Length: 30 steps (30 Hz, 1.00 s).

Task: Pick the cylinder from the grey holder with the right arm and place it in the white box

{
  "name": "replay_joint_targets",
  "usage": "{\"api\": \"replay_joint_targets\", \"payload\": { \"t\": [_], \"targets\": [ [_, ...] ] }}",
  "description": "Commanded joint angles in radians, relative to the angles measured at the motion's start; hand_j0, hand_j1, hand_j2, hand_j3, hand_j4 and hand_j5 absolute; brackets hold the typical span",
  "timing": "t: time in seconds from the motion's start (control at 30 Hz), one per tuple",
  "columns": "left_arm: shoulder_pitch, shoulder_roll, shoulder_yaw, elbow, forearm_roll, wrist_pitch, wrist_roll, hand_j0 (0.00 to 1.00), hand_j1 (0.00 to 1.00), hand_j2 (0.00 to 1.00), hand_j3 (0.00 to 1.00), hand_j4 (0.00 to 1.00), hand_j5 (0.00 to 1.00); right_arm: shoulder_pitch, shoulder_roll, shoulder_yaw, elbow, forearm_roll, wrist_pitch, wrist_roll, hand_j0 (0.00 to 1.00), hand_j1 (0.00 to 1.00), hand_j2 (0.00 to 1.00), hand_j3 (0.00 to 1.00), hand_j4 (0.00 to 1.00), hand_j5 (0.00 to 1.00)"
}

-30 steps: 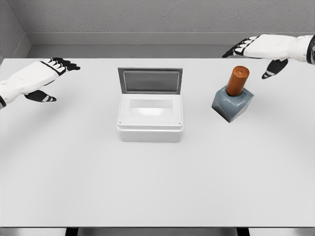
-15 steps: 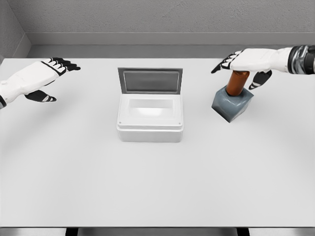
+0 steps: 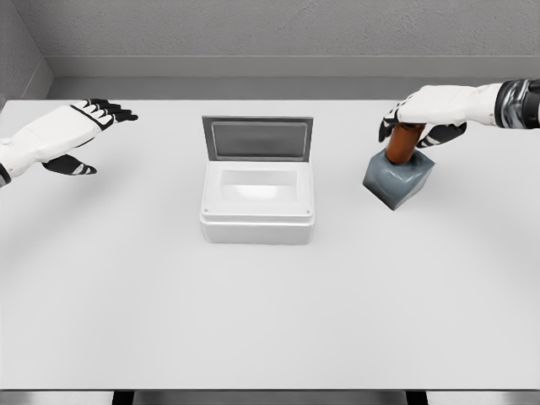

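The orange-brown cylinder (image 3: 403,143) stands in the grey holder (image 3: 398,178), at the right part of the bench (image 3: 270,312); only its lower and middle part is visible, because the top is covered by the right hand (image 3: 419,116); the cylinder leans a little, together with the holder, which sits turned at an angle on the bench surface. The right hand comes in from the right edge, its white palm is over the top of the cylinder, and the dark fingers (image 3: 388,126) are curled down around the upper part on both sides; it has the cylinder in its grasp, and the cylinder is not lifted out of the holder. To the left of the holder, well apart from it, is the white box (image 3: 257,221), near the middle of the bench; its grey lid (image 3: 257,137) is open and stands upright at the back edge; the inside of the box holds nothing. At the far left, the left hand (image 3: 72,135) hovers over the bench edge, with fingers spread and relaxed, holding nothing.
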Motion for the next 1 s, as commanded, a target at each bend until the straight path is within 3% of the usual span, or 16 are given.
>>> {"api": "replay_joint_targets", "payload": {
  "t": [0.0, 0.6, 0.97],
  "targets": [
    [0.0, 0.001, 0.001, 0.0, 0.006, 0.001, 0.001, 1.0, 1.0, 1.0, 1.0, 1.0, 1.0, 0.0, -0.001, -0.002, 0.0, -0.003, 0.0, 0.0, 0.55, 0.55, 0.55, 0.55, 0.55, 0.55],
    [0.0, 0.001, 0.001, 0.0, 0.006, 0.001, 0.001, 1.0, 1.0, 1.0, 1.0, 1.0, 1.0, -0.032, -0.013, -0.015, -0.029, -0.003, 0.0, 0.0, 0.5, 0.5, 0.5, 0.5, 0.5, 0.5],
    [0.0, 0.003, 0.001, 0.0, 0.006, 0.001, 0.001, 1.0, 1.0, 1.0, 1.0, 1.0, 1.0, -0.032, -0.013, -0.018, -0.171, -0.004, -0.001, 0.0, 0.5, 0.5, 0.5, 0.5, 0.5, 0.5]
  ]
}}
